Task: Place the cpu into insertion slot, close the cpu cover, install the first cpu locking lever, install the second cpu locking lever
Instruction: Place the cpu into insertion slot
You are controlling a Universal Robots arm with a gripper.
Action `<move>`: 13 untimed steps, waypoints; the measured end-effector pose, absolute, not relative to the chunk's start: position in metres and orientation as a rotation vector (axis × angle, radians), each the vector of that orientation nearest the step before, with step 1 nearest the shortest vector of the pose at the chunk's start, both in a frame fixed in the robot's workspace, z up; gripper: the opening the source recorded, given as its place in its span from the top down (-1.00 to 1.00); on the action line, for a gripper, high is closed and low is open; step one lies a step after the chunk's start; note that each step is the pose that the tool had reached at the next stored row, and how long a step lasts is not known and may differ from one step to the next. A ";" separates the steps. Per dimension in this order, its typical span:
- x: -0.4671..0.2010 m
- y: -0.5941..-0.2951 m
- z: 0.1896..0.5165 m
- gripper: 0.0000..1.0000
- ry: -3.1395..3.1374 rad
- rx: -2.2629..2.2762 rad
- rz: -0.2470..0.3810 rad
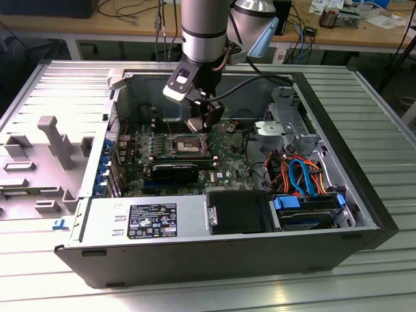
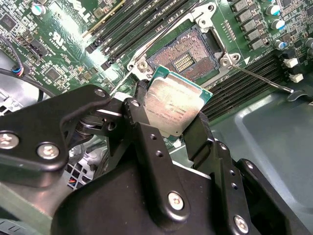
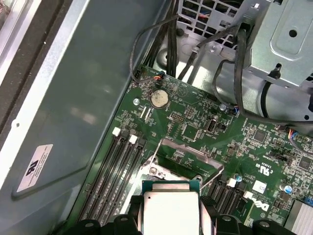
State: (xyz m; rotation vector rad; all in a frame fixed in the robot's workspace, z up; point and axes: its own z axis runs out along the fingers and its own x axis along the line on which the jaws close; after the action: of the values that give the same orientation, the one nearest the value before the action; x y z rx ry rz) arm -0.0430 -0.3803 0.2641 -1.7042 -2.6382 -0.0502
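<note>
My gripper (image 1: 200, 123) hangs inside the open computer case, shut on the cpu (image 2: 173, 105), a flat square chip with a silver-grey top and green edge. The black fingers (image 2: 142, 98) clamp two opposite sides of the chip. In the second wrist view the insertion slot (image 2: 188, 54) lies just beyond the chip, open, with a tan-tinged centre and silver rim. A thin locking lever (image 2: 259, 78) sticks out sideways from one socket corner. In the first wrist view the cpu (image 3: 170, 208) is held just short of the cpu cover (image 3: 190, 152), which stands raised. In the exterior view the socket (image 1: 185, 142) lies just below the gripper.
Black memory slots (image 2: 127, 29) flank the socket on the green board (image 3: 195, 112). A grey power supply (image 1: 149, 218) fills the case's near side. Drive bays with orange and blue cables (image 1: 299, 175) sit at the exterior view's right. A metal drive cage (image 3: 283, 39) and black cables hang close.
</note>
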 end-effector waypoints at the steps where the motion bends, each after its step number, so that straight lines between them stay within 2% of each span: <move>1: -0.043 -0.380 0.264 -0.08 -2.636 -1.707 -0.050; 13: -0.043 -0.380 0.263 -0.08 -2.622 -1.729 -0.050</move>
State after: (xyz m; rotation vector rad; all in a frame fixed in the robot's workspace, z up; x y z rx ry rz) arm -0.0430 -0.3803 0.2634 -1.7294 -2.6221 -0.0503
